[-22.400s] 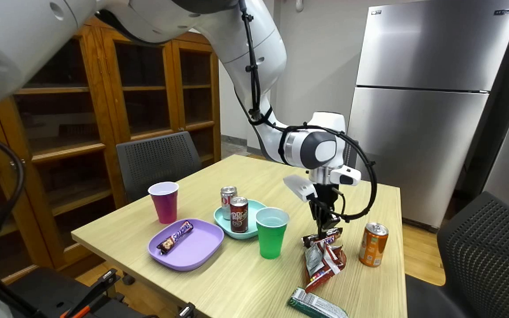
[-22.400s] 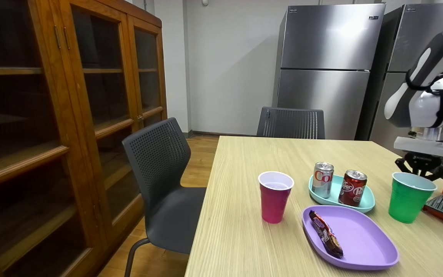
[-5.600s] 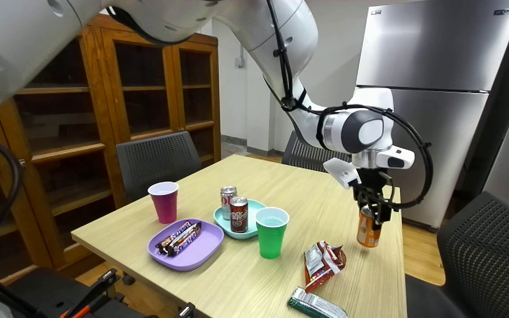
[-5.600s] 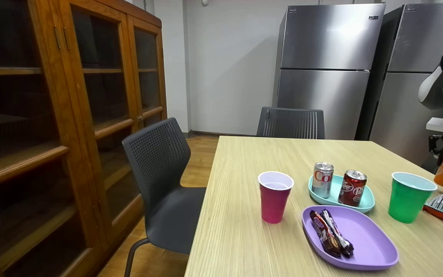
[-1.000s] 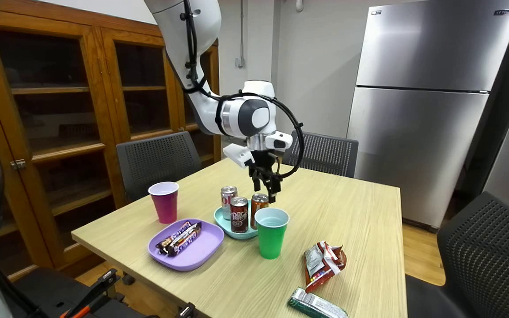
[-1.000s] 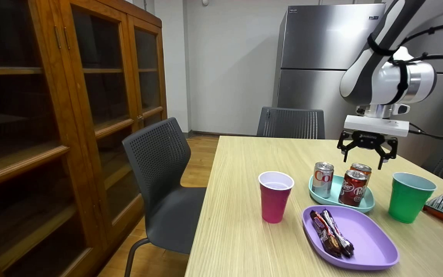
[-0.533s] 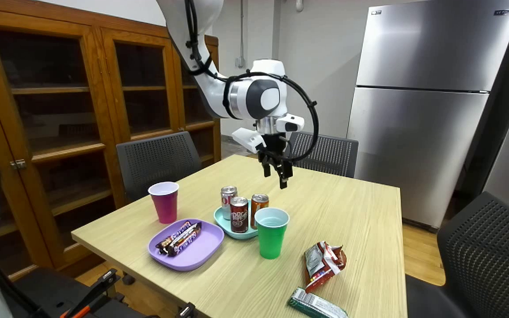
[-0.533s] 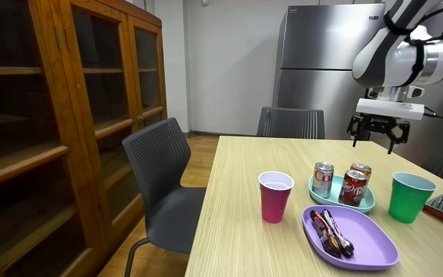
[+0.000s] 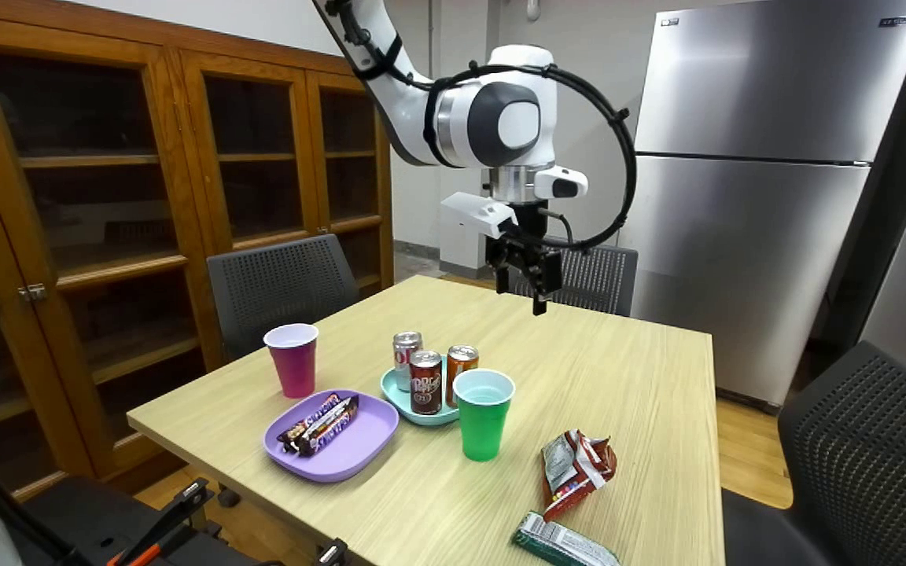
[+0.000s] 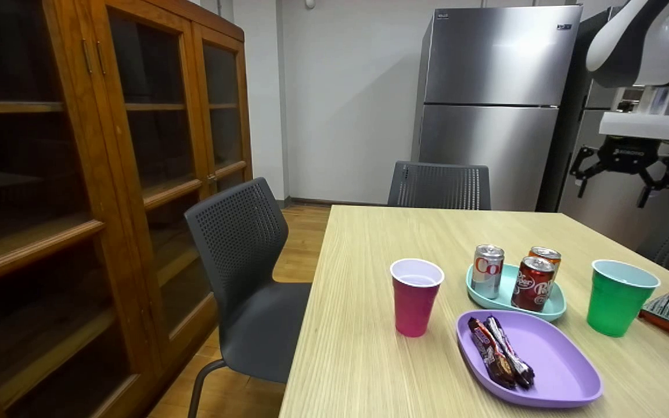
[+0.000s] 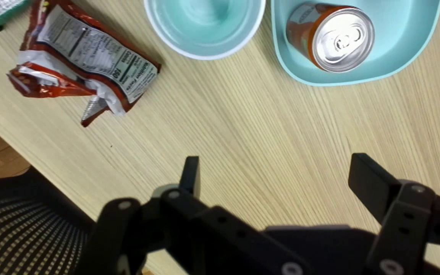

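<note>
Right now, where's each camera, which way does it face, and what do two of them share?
An exterior view: near the green wrapper, facing over the table to a fridge; arm and claw show.
An exterior view: near the purple plate, facing the back wall; claw and arm show at right.
Wrist view: at the arm's end, looking down on the orange can; claw's fingers show.
Both exterior views share the pink cup.

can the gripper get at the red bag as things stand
Probably yes, by moving over and down: the gripper hangs open and holds nothing, and nothing lies on the red bag. The green cup stands close by, but a gap shows between the two.
</note>
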Available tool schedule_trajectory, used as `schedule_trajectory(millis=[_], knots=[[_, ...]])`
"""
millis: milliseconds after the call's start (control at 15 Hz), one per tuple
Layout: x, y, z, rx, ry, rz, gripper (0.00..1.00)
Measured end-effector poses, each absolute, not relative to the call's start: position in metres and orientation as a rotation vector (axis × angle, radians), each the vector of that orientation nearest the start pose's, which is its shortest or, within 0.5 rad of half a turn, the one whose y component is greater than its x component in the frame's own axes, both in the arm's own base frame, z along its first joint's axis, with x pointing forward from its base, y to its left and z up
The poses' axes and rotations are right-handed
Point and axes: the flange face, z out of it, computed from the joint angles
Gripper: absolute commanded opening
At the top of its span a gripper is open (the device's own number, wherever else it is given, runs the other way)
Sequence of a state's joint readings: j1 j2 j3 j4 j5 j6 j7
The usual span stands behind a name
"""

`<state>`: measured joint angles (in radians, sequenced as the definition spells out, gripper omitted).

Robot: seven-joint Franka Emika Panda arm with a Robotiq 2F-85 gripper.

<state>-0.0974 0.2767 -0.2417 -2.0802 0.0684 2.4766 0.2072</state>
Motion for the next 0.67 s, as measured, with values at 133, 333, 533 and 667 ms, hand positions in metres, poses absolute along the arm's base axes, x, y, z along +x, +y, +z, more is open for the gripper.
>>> schedule_trajectory(millis=[133, 333, 533, 667], knots=[[0.549, -0.212, 0.321, -3.029, 0.884, -0.172, 1.0], [0.529, -0.231, 0.331, -3.021, 0.881, -0.128, 1.0], [0.521, -0.238, 0.333, -3.01, 0.904, -0.097, 1.0], [0.521, -0.236, 0.33, -3.012, 0.899, -0.09, 1.0]])
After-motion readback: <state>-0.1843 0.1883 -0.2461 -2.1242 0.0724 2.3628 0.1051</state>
